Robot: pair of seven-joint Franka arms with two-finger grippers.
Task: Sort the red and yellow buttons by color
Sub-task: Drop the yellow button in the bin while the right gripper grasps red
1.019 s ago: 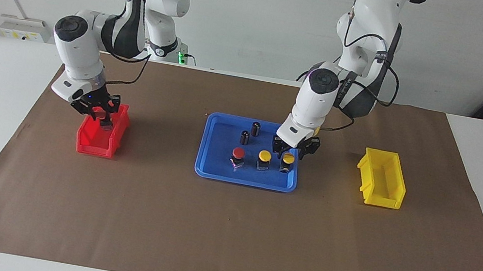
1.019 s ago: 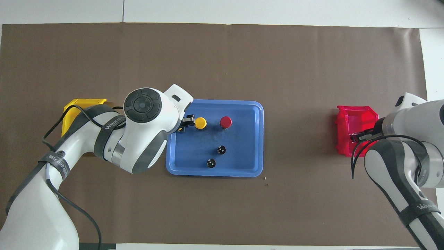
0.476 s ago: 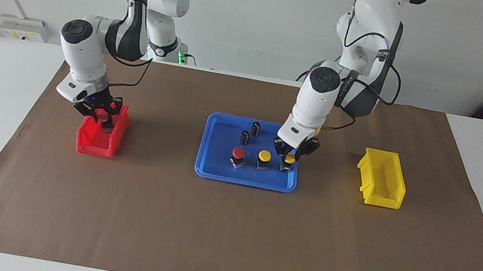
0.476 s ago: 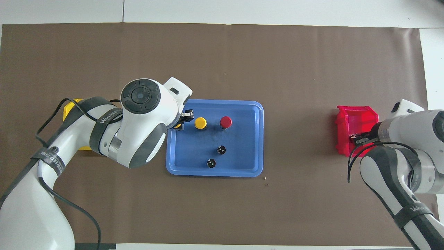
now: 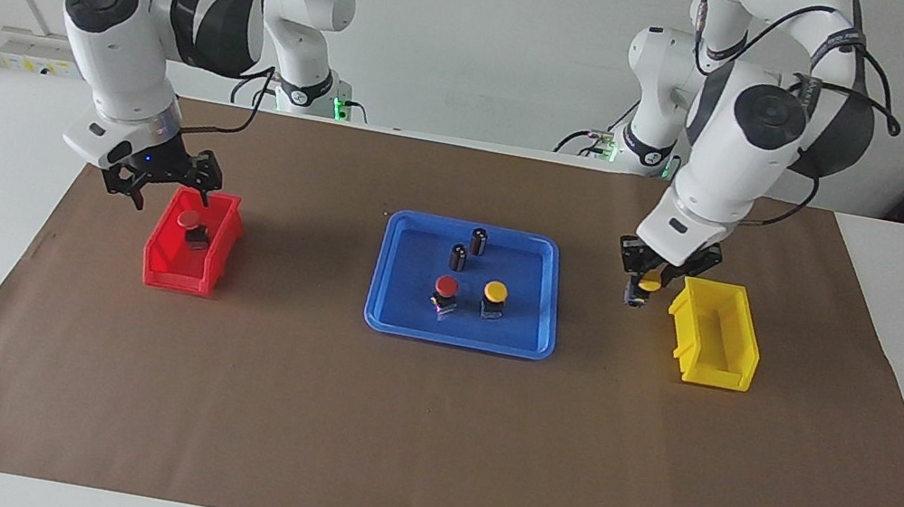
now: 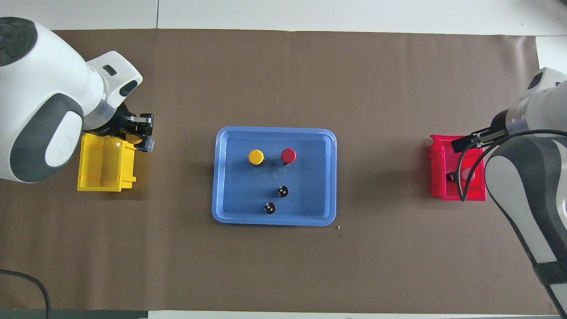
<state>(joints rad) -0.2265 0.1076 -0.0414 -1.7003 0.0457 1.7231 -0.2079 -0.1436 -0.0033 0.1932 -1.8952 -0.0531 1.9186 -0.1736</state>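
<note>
Facing view: our left gripper (image 5: 648,279) grips a yellow button (image 5: 649,281) in the air, just beside the yellow bin (image 5: 713,345) on its tray-ward side; bin still empty. Right gripper (image 5: 163,181) spread wide over the red bin (image 5: 161,264), one red button (image 5: 191,224) inside.

Overhead view: blue tray (image 6: 230,212) holds 1 yellow button (image 6: 256,157), 1 red button (image 6: 288,155), 2 dark cylinders (image 6: 276,199).

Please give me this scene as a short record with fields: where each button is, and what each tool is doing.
red bin: holds one red button
yellow bin: no button seen inside
blue tray: one red button, one yellow button, two dark cylinders
left tool: shut on a yellow button, in the air beside the yellow bin, over the brown mat
right tool: open, above the edge of the red bin farther from the robots
left to sort: the two buttons on the tray, and the held one
</note>
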